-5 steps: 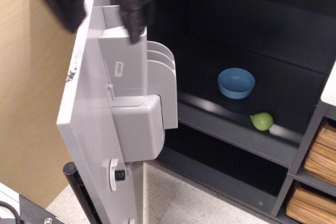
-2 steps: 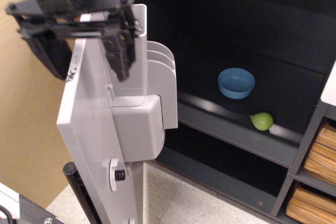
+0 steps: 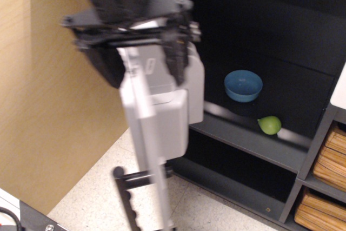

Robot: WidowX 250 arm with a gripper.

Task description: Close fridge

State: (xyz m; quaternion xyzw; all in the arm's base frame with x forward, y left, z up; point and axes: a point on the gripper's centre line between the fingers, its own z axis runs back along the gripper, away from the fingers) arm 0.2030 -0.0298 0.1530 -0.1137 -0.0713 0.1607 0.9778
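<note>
Black gripper with boxy frame, thin linkage bars, two dark fingers

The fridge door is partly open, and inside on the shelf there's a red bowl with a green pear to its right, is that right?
Not quite. The bowl is blue, not red, as the observation image shows. The rest holds: the fridge door is partly open, and the green pear sits on the shelf to the bowl's right.

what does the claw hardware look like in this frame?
The claw is all black: two broad, flat fingers tapering downward, joined by thin linkage bars under a dark boxy body. Small metal screws glint at the joints. It is motion-blurred; no cables or markings can be made out.
</note>
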